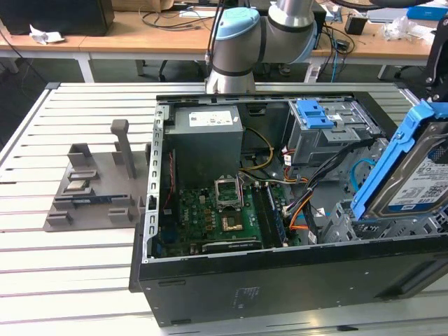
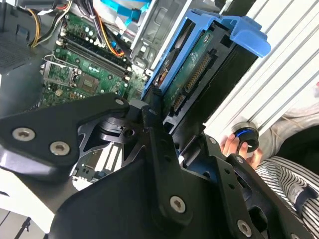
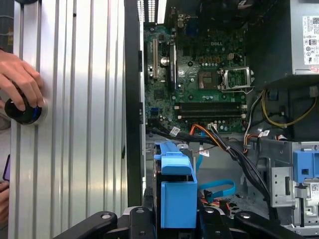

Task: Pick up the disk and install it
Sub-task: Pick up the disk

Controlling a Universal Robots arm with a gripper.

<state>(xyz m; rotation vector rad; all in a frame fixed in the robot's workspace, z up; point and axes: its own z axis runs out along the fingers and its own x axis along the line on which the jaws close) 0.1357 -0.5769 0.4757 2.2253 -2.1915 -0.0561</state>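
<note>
One disk, blue-railed and tilted on edge, is pinched between the fingers of my gripper. Beneath my gripper lies the open computer case with its motherboard. Off to the gripper's side, a person's hand rests on a round knob.

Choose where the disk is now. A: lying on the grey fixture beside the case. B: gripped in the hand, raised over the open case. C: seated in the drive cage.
B: the hand is shut on the disk, which hangs tilted above the open case.
</note>
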